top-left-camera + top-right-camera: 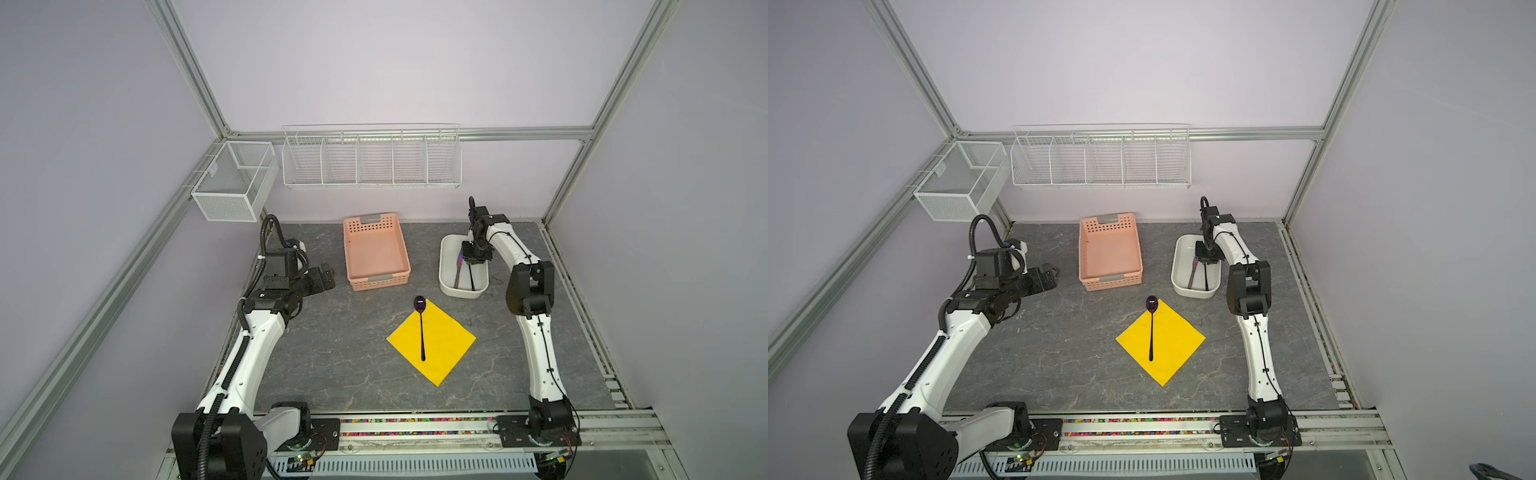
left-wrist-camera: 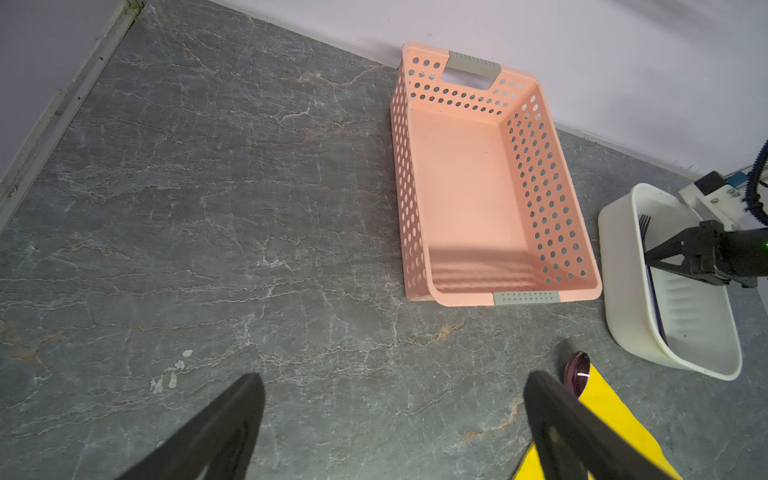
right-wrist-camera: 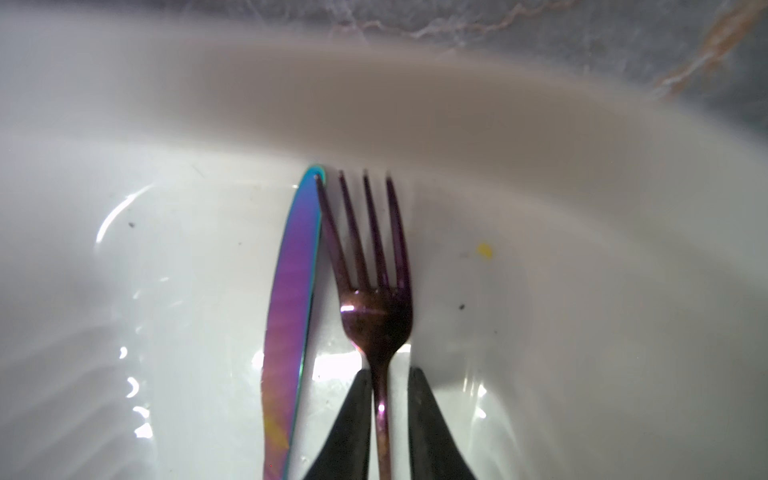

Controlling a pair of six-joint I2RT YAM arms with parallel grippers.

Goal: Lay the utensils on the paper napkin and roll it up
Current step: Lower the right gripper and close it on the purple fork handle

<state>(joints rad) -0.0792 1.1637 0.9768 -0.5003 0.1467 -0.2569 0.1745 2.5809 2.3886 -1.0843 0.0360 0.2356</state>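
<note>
Left pincer: I see the left gripper [image 1: 1054,277] spread wide, holding nothing, above the left side of the grey stone-patterned bench [image 1: 332,353].
Right pincer: the right gripper [image 3: 388,374] is down in the white rounded plastic tub [image 1: 461,291] near the back right corner. Its fingers are drawn in on either side of the neck of the purple fork [image 3: 374,316]; I cannot tell if it grips.
Knife: the iridescent purple knife [image 3: 291,311] lies just beside the fork.
Spoon: the slim dark spoon [image 1: 422,328] lies on the napkin, bowl over its far corner.
Napkin: the bright yellow square paper napkin [image 1: 444,345] lies flat, mid-bench.
Basket: the pink perforated plastic basket [image 1: 376,253] sits at the back edge.
</note>
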